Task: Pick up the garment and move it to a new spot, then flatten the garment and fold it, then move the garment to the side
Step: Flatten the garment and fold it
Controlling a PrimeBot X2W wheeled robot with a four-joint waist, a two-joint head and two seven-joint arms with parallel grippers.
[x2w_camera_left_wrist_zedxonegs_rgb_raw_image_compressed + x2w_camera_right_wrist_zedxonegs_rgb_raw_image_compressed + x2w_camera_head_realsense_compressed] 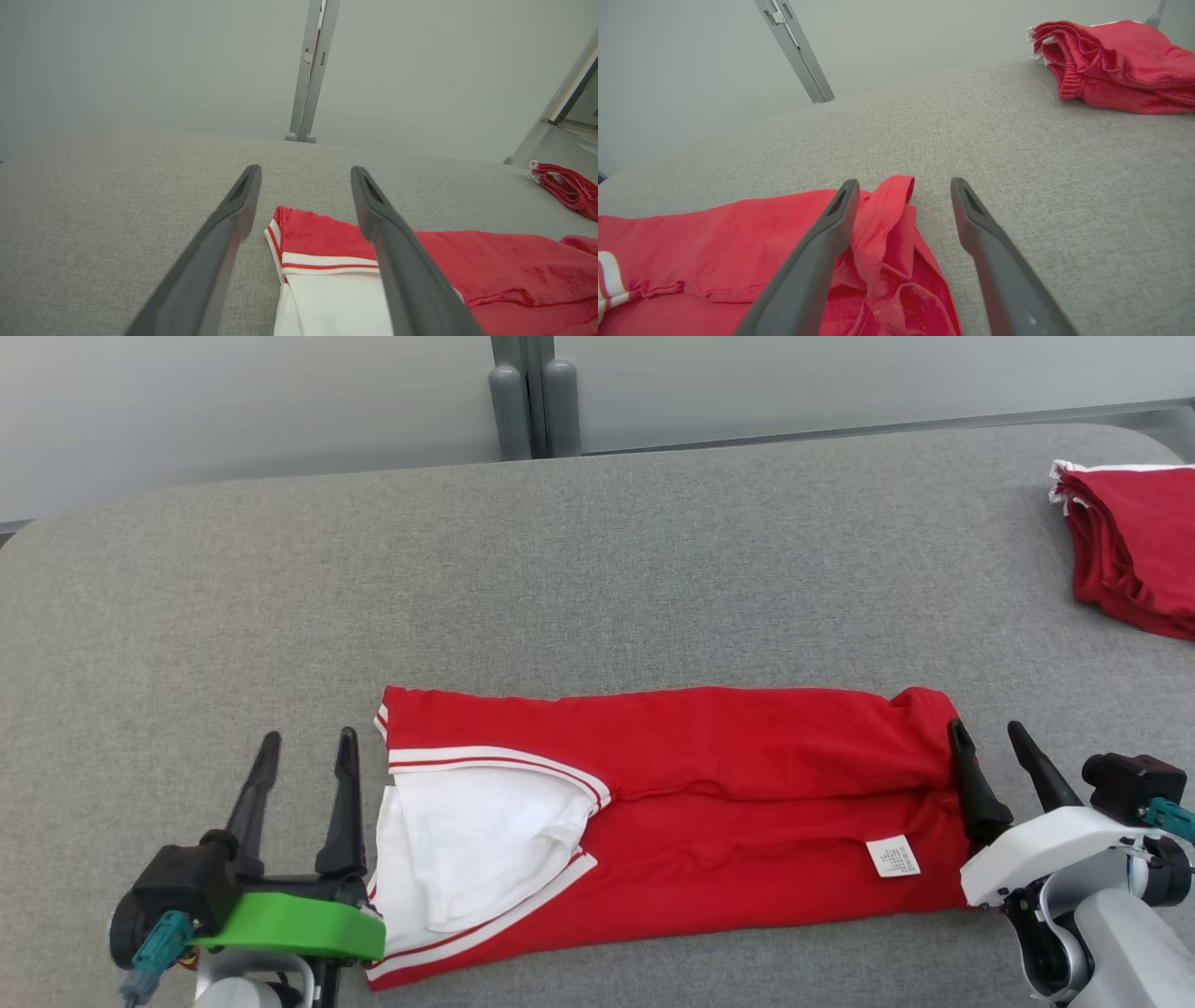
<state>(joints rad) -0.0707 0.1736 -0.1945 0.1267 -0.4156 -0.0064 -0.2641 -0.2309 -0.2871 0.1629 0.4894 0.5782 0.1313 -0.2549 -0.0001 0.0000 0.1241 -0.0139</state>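
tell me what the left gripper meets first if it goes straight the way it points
Most likely bare grey cushion. The left gripper, jaws open, points away from the robot, just past the striped corner of the red garment rather than into it. How far on it lands is unclear.

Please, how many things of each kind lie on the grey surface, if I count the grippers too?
Spread red garment: 1
Pile of red clothes: 1
Grippers: 2, the left gripper and the right gripper
Total: 4
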